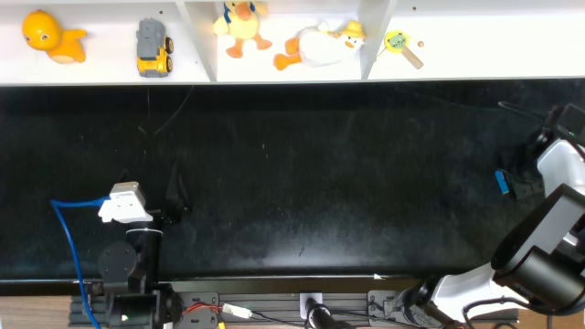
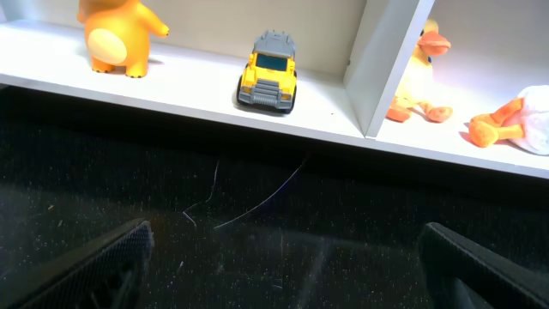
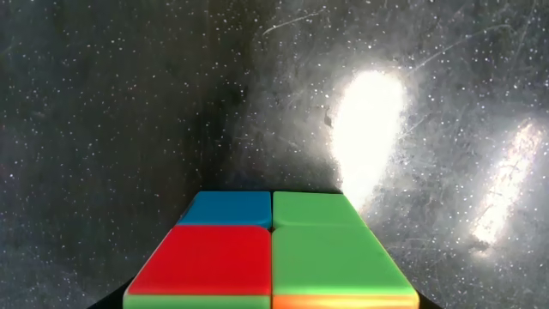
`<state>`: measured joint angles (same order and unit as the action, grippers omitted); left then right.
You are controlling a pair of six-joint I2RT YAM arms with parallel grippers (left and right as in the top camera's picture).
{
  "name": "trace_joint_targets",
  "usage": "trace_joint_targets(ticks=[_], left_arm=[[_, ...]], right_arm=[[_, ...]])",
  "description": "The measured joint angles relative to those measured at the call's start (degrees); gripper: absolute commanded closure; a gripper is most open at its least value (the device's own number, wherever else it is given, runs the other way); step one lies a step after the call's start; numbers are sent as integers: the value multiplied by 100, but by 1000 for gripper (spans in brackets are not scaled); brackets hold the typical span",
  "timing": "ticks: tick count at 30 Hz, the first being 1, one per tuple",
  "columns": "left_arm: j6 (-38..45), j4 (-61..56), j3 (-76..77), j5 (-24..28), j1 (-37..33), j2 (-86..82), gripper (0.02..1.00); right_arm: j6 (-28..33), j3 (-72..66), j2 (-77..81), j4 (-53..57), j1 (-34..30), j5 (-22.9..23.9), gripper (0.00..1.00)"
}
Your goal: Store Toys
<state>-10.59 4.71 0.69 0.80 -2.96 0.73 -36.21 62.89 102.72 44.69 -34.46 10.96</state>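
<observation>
A colour cube (image 3: 271,253) with red, blue and green tiles sits close up in the right wrist view, above the black tabletop. In the top view its blue side (image 1: 502,182) shows at the tip of my right gripper (image 1: 508,184), which is shut on it near the table's right edge. My left gripper (image 1: 175,197) stands open and empty over the front left of the table; its fingers (image 2: 120,256) are spread wide and face the shelf. On the white shelf (image 1: 292,75) stand an orange dinosaur (image 1: 50,37), a yellow truck (image 1: 153,47), a yellow plush duck (image 1: 242,26) and a white plush duck (image 1: 320,46).
A small rattle-like toy (image 1: 402,46) lies in the shelf's right compartment. White dividers (image 2: 382,69) split the shelf into bays. The black table (image 1: 320,183) spans the middle. A blue cable (image 1: 75,238) loops beside the left arm's base.
</observation>
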Motion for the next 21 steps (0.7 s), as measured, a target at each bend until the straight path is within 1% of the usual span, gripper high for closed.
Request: trace_joint_targets(ticks=[6, 7, 8, 9, 10, 17, 21], left_arm=[[0, 0, 0, 0, 0, 2, 20], [0, 0, 0, 0, 0, 2, 20], [0, 0, 0, 0, 0, 0, 20], [0, 0, 0, 0, 0, 0, 23], [0, 0, 0, 0, 0, 0, 20], [0, 0, 0, 0, 0, 2, 23], [0, 0, 0, 0, 0, 0, 20]], right_arm=[[205, 24, 0, 76, 0, -7, 711], [262, 46, 2, 138, -2, -11, 752], [328, 83, 11, 210, 0, -26, 814], [391, 120, 20, 330, 0, -42, 897], [459, 157, 22, 435, -2, -59, 945], [992, 651, -50, 1165, 0, -177, 956], [1547, 754, -728, 1165, -2, -240, 952]])
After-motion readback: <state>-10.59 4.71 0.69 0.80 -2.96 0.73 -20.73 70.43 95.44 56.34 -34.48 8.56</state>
